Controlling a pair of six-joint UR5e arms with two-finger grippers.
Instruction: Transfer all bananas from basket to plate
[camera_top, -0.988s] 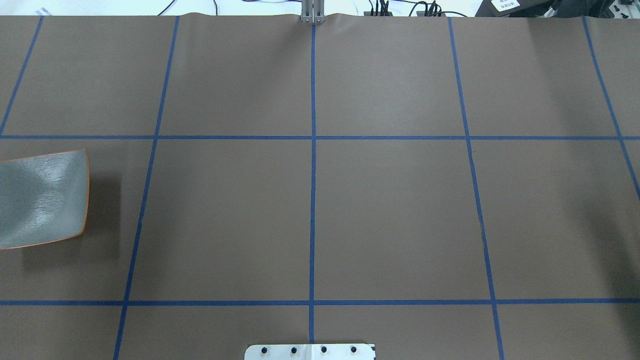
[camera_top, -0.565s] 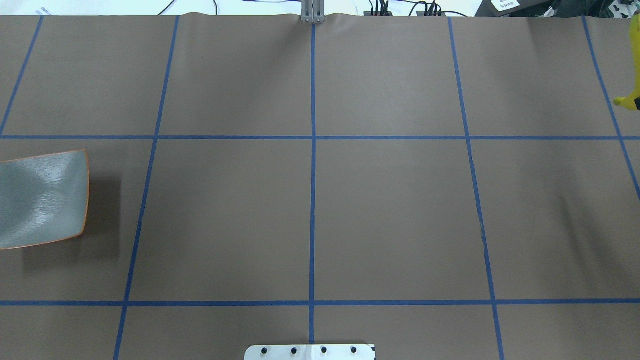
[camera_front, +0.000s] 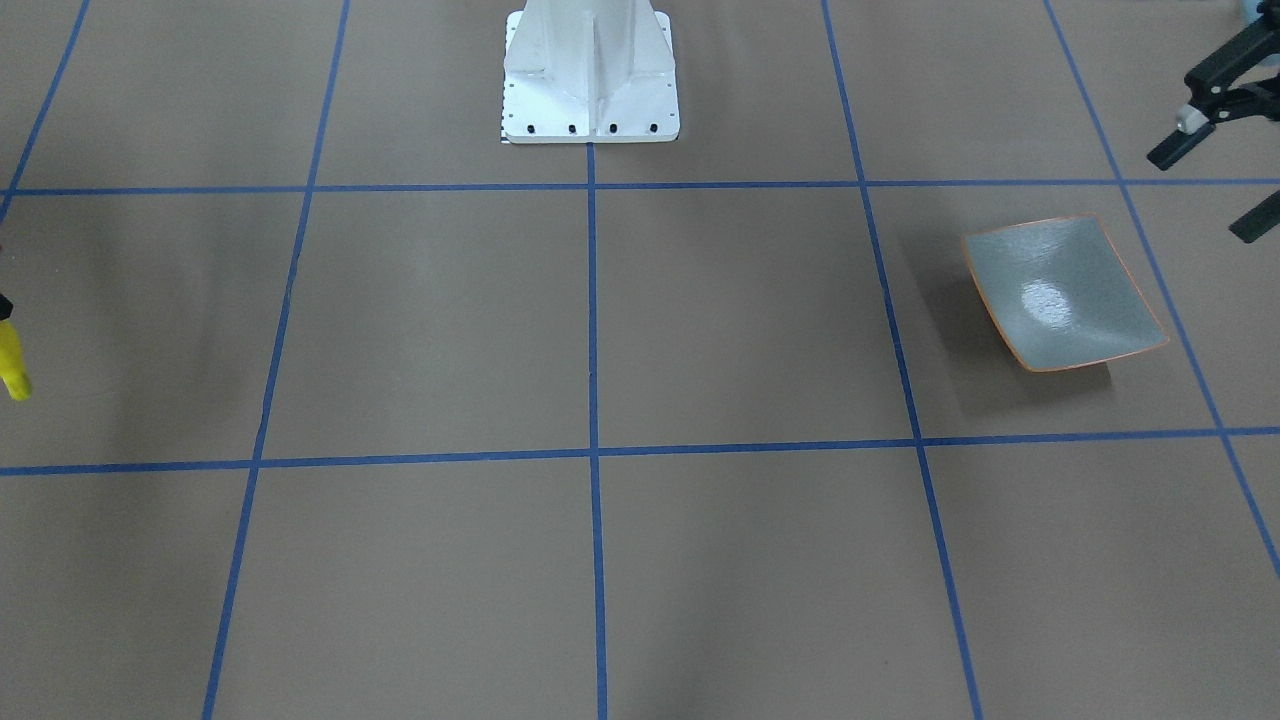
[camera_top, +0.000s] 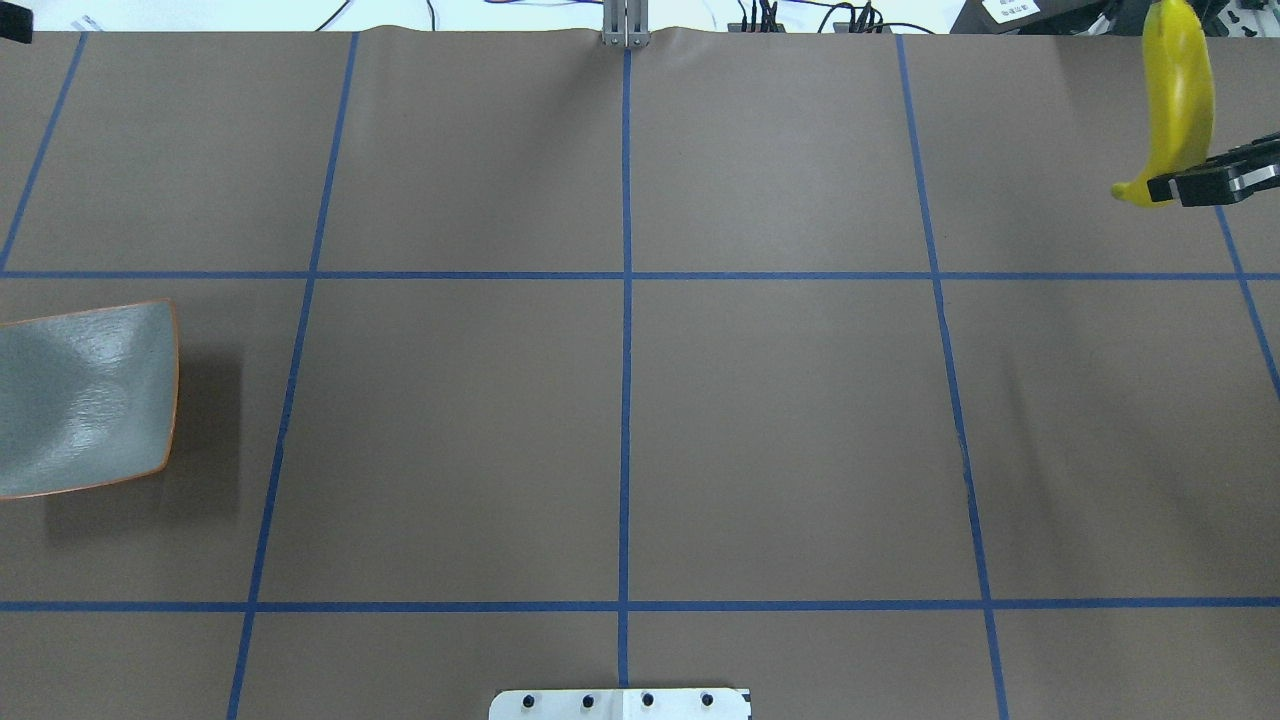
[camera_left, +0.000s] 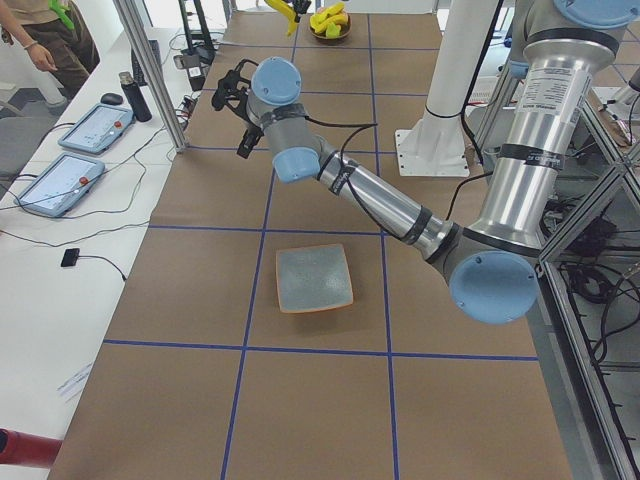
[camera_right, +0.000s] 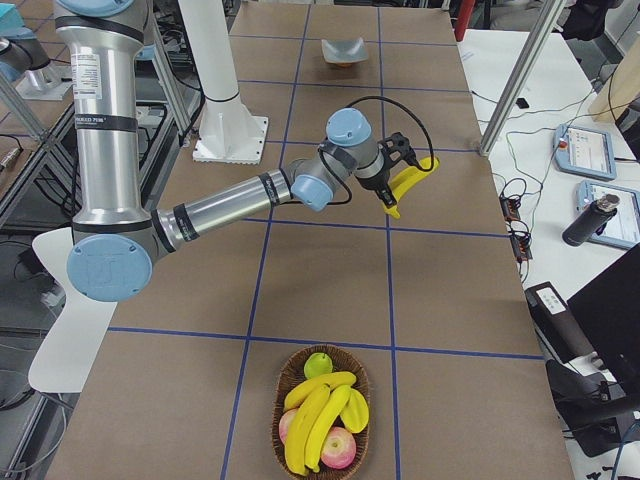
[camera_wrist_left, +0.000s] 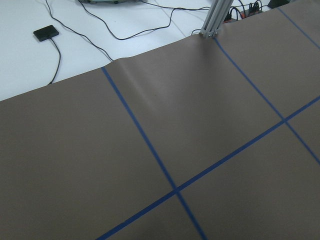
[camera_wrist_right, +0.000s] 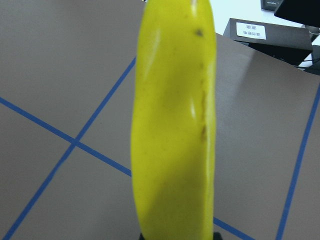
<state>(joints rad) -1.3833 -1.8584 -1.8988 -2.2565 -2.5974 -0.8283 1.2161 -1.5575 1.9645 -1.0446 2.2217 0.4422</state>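
Note:
My right gripper (camera_top: 1175, 186) is shut on one yellow banana (camera_top: 1178, 95) near its lower end and holds it above the table at the far right. The banana fills the right wrist view (camera_wrist_right: 172, 130) and shows in the right side view (camera_right: 412, 180). Three more bananas (camera_right: 318, 415) lie in the wicker basket (camera_right: 281, 385). The grey-green plate (camera_top: 85, 400) with an orange rim sits bare at the left edge and also shows in the front view (camera_front: 1065, 295). My left gripper (camera_front: 1200, 196) hovers open and empty beyond the plate.
The basket also holds apples (camera_right: 338, 447) and a green fruit (camera_right: 318, 364). The robot's white base (camera_front: 590, 70) stands at mid table. Blue tape lines cross the brown table cover. Tablets and cables lie on the white bench (camera_left: 80, 150).
My right gripper has carried the banana in from the overhead view's right edge, leftward. A black part of the left gripper now shows at that view's top left corner. The plate has not moved.

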